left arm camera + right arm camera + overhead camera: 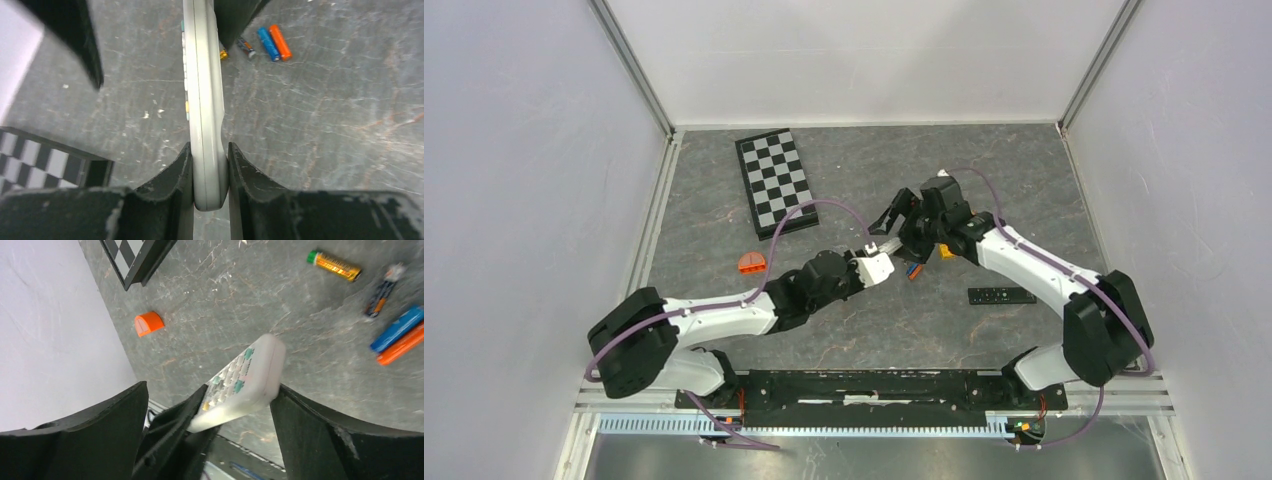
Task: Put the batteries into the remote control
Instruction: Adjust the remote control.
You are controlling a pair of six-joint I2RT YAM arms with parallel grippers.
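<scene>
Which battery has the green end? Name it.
The gold battery: only it has a green end. The dark battery has a white tip; the blue battery and orange battery show no green.

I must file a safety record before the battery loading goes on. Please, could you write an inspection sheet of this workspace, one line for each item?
Surface: grey marbled table, scuffed, no spill seen.
Job's things: grey remote, held on edge; gold battery, dark battery, blue battery and orange battery loose on the table.
Clutter: checkerboard, orange block, black remote.
Tools: left tool shut on the grey remote; right tool open around its far end.
Cables: purple cables loop above the table.
Surroundings: white walls, metal frame.
</scene>
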